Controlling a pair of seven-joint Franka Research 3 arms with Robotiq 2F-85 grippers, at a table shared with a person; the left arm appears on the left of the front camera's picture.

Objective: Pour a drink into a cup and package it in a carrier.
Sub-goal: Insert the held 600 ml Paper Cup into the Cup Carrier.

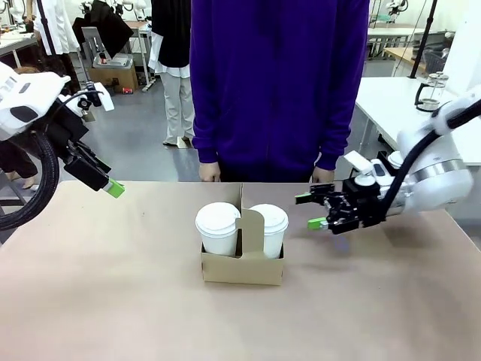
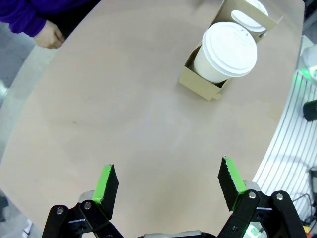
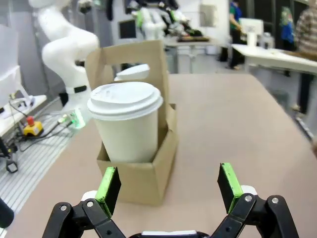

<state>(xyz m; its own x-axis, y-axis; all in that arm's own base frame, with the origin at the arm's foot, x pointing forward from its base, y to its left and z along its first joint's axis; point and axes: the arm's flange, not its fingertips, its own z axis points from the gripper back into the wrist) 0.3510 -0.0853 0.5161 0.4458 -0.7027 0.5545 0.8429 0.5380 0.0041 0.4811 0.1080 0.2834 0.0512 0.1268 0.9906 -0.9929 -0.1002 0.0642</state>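
**Both hands open and empty, two lidded cups in the carrier**

Hands first: the right hand (image 1: 317,211), black with green pads, hangs just to the right of the small brown cardboard carrier (image 1: 242,268), its two fingers spread apart with nothing between them. From its own wrist camera the right hand (image 3: 168,186) looks straight at the carrier (image 3: 143,181), close but not touching. The left hand (image 1: 114,188) is raised near the counter's left edge, well apart from the carrier; its wrist view shows the left hand (image 2: 168,186) with fingers wide and empty above bare counter.

The carrier has low box-like walls of matte corrugated board and an upright central handle panel with a cut-out grip. It stands near the middle of the smooth, pale tan counter (image 1: 113,301). Each of its two compartments holds a plain white paper cup, tapered and capped with a white plastic lid: the left cup (image 1: 218,229) on one side of the panel, the right cup (image 1: 268,228) on the other. Their contents are hidden by the lids.

A person in a purple long-sleeved top (image 1: 279,83) stands at the far side, fingertips resting near the counter's edge.
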